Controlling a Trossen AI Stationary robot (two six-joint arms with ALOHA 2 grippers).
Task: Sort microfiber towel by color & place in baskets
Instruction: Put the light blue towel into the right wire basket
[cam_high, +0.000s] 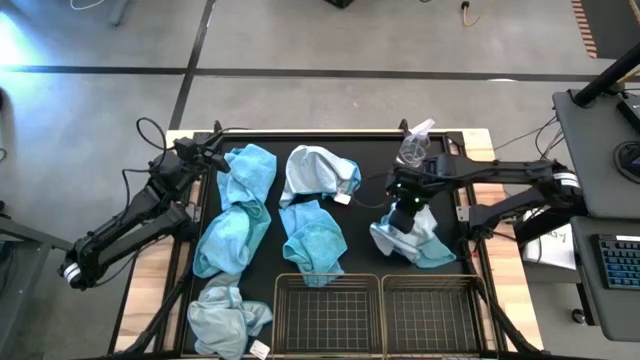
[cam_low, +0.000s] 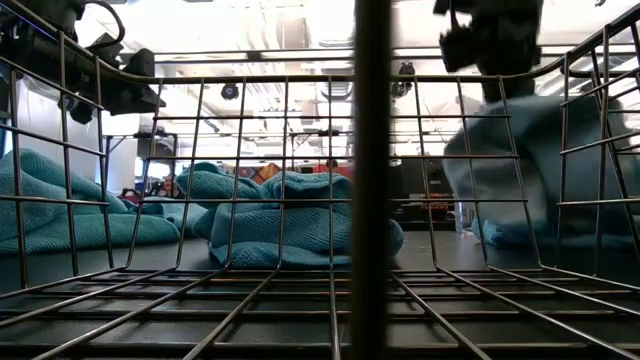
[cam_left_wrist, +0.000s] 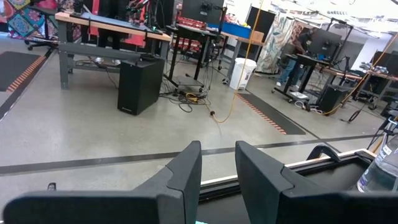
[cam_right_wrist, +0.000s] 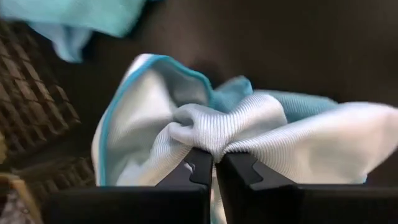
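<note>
Several microfiber towels lie on the black mat. Turquoise ones lie left and centre; a pale one lies at the far centre and another at the near left. My right gripper is shut on a pale grey-blue towel with a turquoise underside, right of centre. Two wire baskets stand at the near edge. My left gripper waits open at the far left, holding nothing. My right gripper pinches a gathered fold of the pale towel between its two fingers, slanting down from above. The cloth bunches into creases at the fingertips. The towel hangs below the gripper, and its lower end reaches down to the mat.
A clear spray bottle stands at the far edge behind my right arm. The baskets' wire walls rise along the near edge. Bare mat shows between the centre towels and the held one.
</note>
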